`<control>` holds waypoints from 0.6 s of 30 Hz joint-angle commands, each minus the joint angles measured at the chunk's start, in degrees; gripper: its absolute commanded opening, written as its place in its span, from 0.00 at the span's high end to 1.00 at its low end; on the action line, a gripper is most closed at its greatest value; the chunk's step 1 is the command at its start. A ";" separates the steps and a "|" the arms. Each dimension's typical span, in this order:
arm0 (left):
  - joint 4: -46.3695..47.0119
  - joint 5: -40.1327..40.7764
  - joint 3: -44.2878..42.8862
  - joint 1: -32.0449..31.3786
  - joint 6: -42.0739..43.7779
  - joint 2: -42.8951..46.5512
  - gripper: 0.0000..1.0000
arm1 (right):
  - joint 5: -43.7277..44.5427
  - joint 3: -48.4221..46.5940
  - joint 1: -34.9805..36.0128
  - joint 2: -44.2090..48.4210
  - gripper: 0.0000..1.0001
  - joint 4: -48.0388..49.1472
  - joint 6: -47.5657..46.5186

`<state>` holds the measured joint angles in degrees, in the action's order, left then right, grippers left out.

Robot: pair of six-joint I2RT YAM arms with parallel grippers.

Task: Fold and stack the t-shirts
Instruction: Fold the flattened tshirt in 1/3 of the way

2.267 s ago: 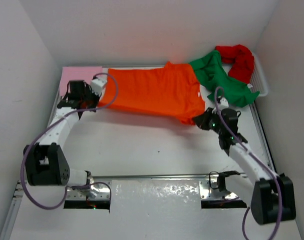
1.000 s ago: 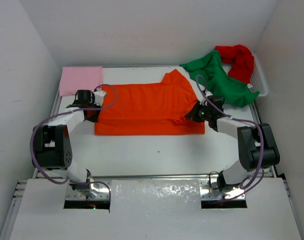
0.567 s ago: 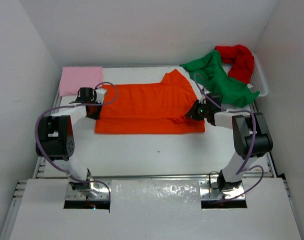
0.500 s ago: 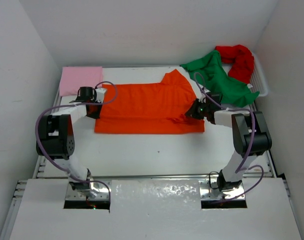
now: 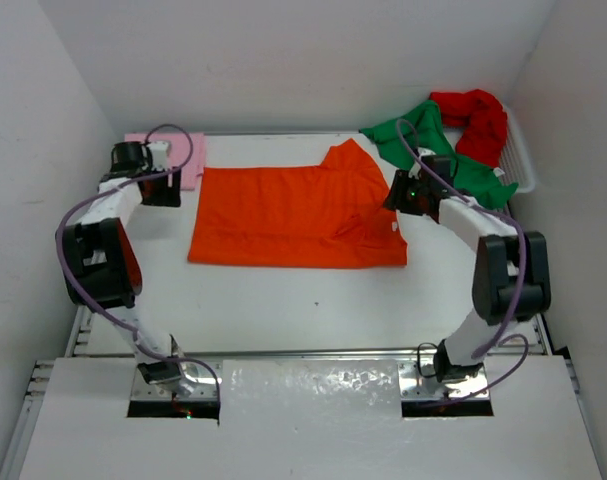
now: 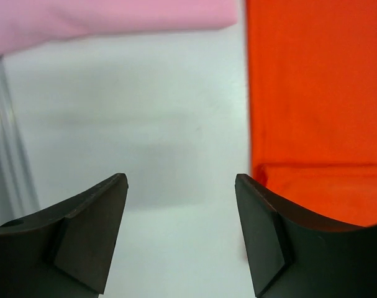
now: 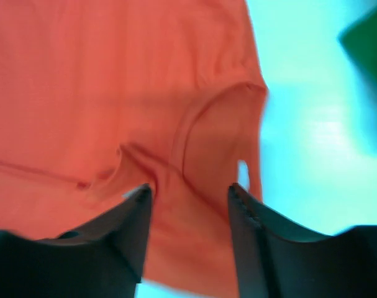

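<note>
Four t-shirts [image 5: 298, 215], one basket [image 5: 521, 155]

right wrist view shows the orange t-shirt [image 7: 113, 93] blurred.

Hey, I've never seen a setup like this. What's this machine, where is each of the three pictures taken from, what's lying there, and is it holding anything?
These are two robot arms bolted to the near edge of a white table. The wide picture looks down from above and behind them. The other two come from a camera on each wrist. An orange t-shirt lies partly folded in the middle. A pink t-shirt lies folded at the far left. A green t-shirt and a red t-shirt are heaped far right, at a white basket. The dark shapes in the close-ups are the grippers. The left gripper is open over bare table, and the right gripper is open above the orange t-shirt's neck. Neither holds anything.
</note>
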<state>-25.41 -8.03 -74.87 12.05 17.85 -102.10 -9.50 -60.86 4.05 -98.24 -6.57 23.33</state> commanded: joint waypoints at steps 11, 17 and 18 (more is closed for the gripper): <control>-7.37 -13.94 10.80 0.34 2.99 -0.27 0.25 | -3.94 13.13 -2.91 8.07 0.31 -10.66 -1.18; -6.94 -17.01 12.11 -0.80 2.37 -3.19 0.37 | -7.20 16.99 -2.91 4.28 0.45 -6.19 1.71; -6.50 -17.71 12.64 -0.89 2.37 -3.28 0.43 | -6.77 17.35 -3.00 4.37 0.50 -5.92 2.06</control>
<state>-32.91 -22.22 -63.35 11.92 20.16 -103.94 -14.59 -45.17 0.91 -93.76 -15.25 23.55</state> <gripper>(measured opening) 0.611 0.539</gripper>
